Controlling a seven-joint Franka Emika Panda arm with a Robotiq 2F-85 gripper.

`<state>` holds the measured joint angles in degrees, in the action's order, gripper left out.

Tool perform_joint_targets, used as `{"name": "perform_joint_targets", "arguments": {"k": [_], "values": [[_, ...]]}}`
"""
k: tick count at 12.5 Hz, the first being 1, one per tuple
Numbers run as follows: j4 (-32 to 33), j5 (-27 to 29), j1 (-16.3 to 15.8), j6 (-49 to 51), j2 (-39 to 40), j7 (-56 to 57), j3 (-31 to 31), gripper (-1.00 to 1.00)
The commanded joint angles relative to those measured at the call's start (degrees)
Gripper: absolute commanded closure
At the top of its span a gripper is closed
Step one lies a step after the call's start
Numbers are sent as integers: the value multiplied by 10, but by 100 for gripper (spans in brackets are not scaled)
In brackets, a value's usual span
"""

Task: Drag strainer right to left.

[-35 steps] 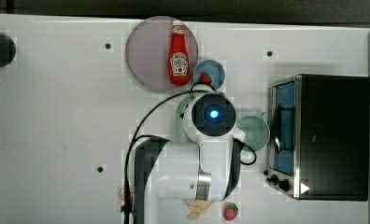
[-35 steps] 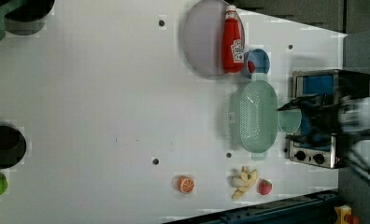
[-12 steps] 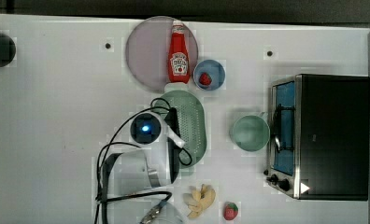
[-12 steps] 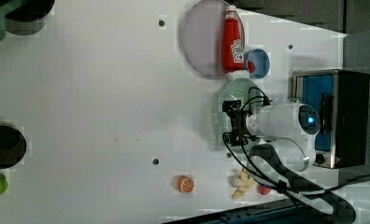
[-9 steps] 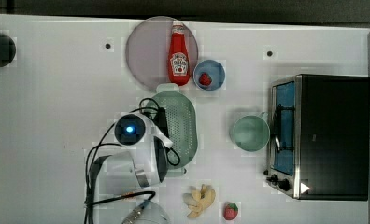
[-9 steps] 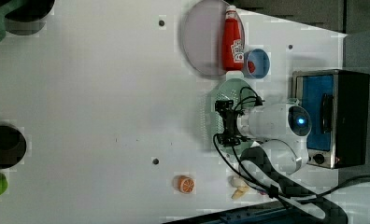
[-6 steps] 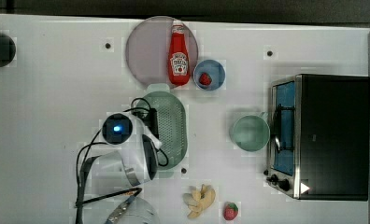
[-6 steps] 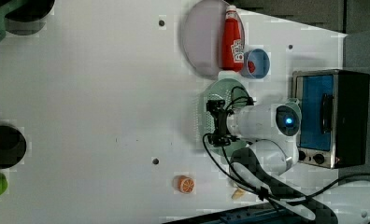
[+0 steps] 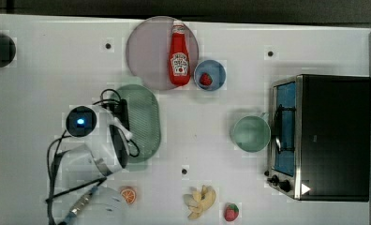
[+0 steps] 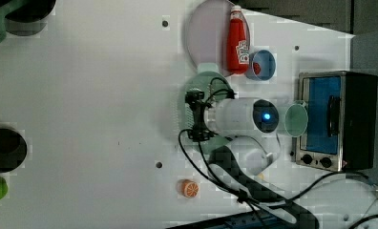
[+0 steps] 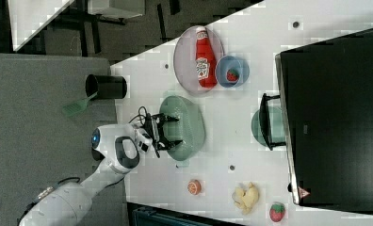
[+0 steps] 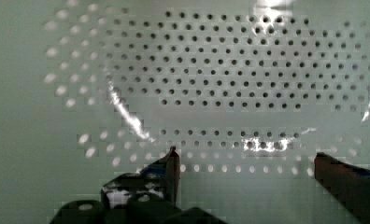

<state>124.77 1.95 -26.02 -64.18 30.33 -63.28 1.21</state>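
Dragging strainer [image 9: 144,123] | gripper [image 11: 168,130] spread wide, 2 fingers down inside the bowl near its rim on the top view's left | long axis vertical in the top view | strainer below plate [image 9: 148,51], left of cup [image 9: 250,133]

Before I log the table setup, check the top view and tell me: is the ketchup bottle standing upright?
No, the ketchup bottle lies flat on its side across the round plate, its label facing up.
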Motion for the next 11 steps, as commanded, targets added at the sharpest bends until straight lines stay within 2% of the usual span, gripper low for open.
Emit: {"name": "perform_joint_targets", "arguments": {"k": [1,4,11], "values": [[-16,5,-40,37,-5,-49,6,-100],[-44,41,-50,74,1,-51,17,-100],[-136,143,-91,86,50,-68,31,-100]]}}
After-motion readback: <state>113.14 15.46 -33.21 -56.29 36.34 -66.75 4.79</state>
